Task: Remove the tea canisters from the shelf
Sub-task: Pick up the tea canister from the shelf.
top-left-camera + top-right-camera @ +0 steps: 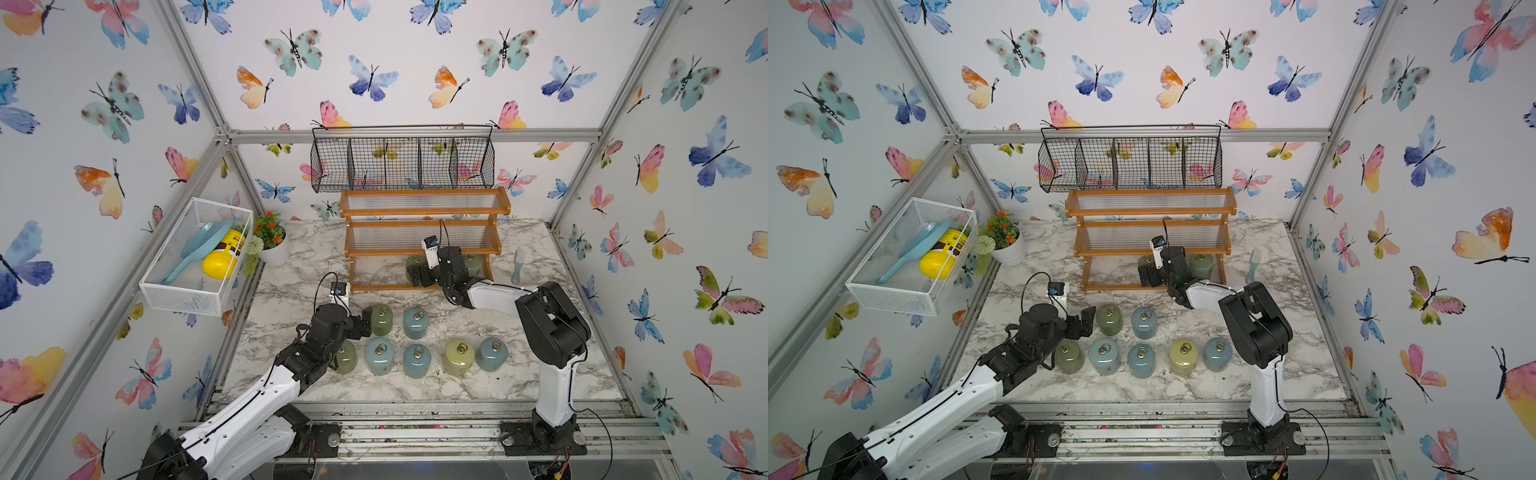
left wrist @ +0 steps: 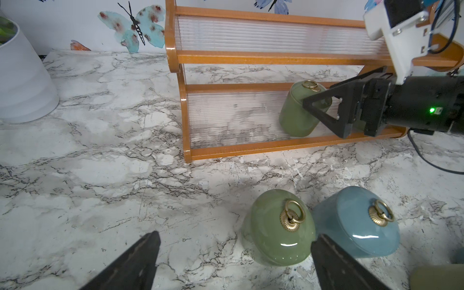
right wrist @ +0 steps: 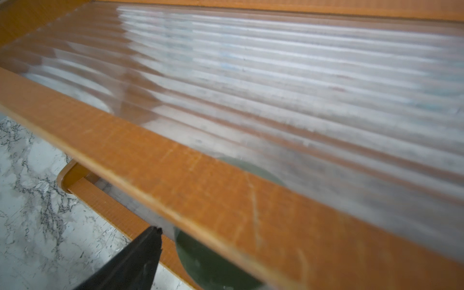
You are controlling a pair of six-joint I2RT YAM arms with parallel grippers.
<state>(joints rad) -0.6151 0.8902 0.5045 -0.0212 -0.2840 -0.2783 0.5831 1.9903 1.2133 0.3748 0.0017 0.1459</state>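
Observation:
The shelf stands at the back of the marble table. Two green tea canisters sit on its lowest tier. My right gripper is open at the left one; its near finger lies alongside that canister, with a small gap showing beside the finger. Its other finger is hidden. Several canisters stand on the table in front, green, blue and pale yellow. My left gripper is open and empty, well above the table near the green one.
A white mesh basket on the left wall holds a yellow bottle and a blue scoop. A potted plant stands left of the shelf, a black wire basket hangs above it, and a pale brush lies to its right.

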